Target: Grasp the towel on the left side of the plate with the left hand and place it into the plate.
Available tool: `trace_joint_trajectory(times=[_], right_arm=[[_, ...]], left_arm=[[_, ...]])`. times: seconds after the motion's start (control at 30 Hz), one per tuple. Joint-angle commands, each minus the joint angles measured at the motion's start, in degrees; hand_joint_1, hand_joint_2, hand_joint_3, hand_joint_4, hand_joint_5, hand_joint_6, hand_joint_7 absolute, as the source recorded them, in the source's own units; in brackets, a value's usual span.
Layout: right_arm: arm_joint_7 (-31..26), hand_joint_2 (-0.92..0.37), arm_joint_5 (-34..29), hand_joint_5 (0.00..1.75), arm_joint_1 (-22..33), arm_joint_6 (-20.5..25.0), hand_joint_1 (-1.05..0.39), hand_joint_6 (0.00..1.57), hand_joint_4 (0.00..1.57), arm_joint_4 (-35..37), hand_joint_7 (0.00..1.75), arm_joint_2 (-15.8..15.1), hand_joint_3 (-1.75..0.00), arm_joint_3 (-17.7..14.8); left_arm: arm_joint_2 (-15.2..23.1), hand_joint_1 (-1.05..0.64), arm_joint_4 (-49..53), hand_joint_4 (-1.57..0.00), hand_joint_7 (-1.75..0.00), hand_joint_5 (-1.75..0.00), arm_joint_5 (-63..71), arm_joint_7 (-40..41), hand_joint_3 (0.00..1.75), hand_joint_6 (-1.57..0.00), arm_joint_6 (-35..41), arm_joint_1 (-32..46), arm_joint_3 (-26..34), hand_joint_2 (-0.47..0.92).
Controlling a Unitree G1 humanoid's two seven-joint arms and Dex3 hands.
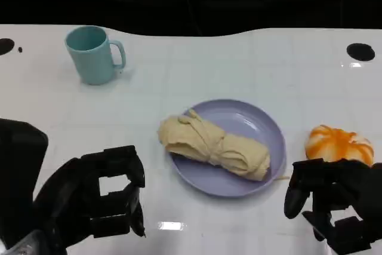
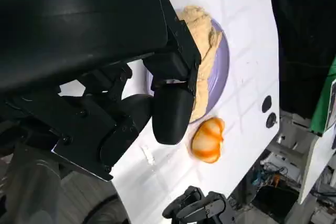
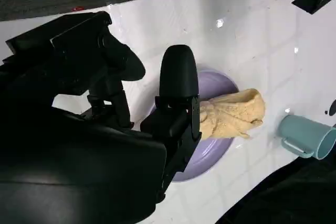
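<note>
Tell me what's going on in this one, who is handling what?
Nothing is being held right now. The rolled beige towel already lies on the purple plate, one end sticking out over the plate's left rim. The left hand hovers off to the plate's lower left, empty, with its fingers curled and not touching the towel. The right hand is at the lower right, also empty, just in front of an orange-and-white object. A teal mug stands at the far left, untouched.

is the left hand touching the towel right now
Apart. In the head view, bare white table separates the left hand from the towel, which lies across the plate.
</note>
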Motion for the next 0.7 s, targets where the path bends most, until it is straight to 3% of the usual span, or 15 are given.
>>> trace_joint_trajectory(times=[0.03,0.7], right_arm=[[0.2,-0.59,0.2,1.67,0.4,-1.1,0.04,0.68,0.71,0.3,1.42,-0.6,-1.06,-0.7],[-0.2,-0.61,-0.4,1.68,0.3,-1.1,0.05,0.68,0.7,0.9,1.43,-0.6,-1.03,-0.5]], left_arm=[[1.6,-0.08,0.6,-0.91,-1.74,-1.75,0.7,0.7,1.41,-0.75,-0.6,-0.3,-0.9,0.49],[2.5,-0.07,2.3,-0.89,-1.72,-1.75,1.4,0.8,1.43,-0.76,-3.7,-0.3,-3.0,0.47]])
